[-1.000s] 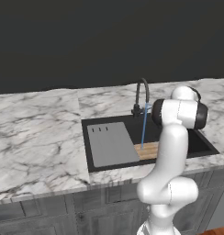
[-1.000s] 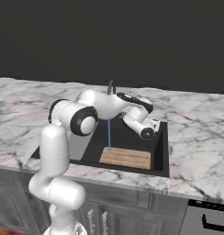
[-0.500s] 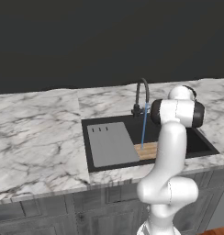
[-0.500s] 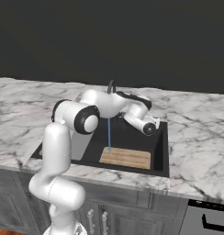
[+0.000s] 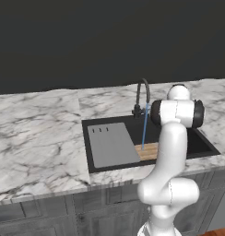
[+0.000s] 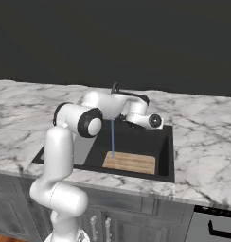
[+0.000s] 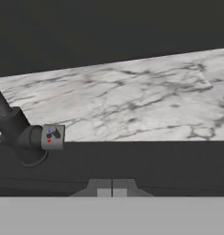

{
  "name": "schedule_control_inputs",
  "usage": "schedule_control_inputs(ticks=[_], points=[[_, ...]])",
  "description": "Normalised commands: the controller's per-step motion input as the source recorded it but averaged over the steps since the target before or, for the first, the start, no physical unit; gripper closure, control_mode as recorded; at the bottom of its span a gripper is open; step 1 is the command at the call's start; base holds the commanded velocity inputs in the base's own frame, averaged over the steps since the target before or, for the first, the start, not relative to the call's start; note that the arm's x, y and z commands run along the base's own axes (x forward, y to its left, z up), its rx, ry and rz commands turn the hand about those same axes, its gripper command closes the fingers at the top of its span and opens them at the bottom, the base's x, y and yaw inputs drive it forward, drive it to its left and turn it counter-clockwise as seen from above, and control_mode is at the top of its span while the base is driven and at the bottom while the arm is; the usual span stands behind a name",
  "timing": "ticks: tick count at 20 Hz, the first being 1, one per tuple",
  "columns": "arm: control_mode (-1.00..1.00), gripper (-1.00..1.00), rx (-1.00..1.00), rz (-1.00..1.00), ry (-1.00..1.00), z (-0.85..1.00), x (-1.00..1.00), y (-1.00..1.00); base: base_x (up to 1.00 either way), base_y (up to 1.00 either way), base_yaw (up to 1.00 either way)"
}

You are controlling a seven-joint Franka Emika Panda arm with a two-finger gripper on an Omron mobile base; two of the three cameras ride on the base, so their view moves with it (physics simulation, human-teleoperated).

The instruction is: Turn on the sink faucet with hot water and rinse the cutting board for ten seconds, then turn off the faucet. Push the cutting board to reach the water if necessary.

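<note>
Since the earlier frames the arm's wrist is drawing back from the faucet (image 6: 118,90), rising in the right base view over the sink (image 6: 165,156), while the base views are holding steady. The water (image 6: 112,138) is running as a thin blue stream in the middle of the frame, landing on the left end of the cutting board (image 6: 129,162), which is lying flat on the sink floor by the near wall. In the left base view the board (image 5: 148,150) is sitting just right of the grey panel (image 5: 111,144). In the hand view the claw (image 7: 113,188) is showing its fingertips pressed together at the bottom, with the faucet's base lever (image 7: 52,137) at centre left and the marble table (image 7: 132,101) beyond.
</note>
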Motion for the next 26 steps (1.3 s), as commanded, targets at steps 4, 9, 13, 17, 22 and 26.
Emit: schedule_control_inputs(ticks=[4,9,13,17,22,26], points=[[-1.00,1.00,0.00,0.00,0.15,0.00,0.16,0.16,0.00,0.00,0.00],[-1.00,1.00,0.00,0.00,0.10,0.00,0.24,0.19,0.00,0.00,0.00],[-1.00,1.00,0.00,0.00,0.08,0.00,0.19,0.16,0.00,0.00,0.00],[-1.00,1.00,0.00,0.00,0.04,0.00,0.05,0.06,0.00,0.00,0.00],[-1.00,1.00,0.00,0.00,0.02,0.00,0.03,0.00,0.00,0.00,0.00],[-1.00,1.00,0.00,0.00,0.03,0.00,0.12,0.00,0.00,0.00,0.00]])
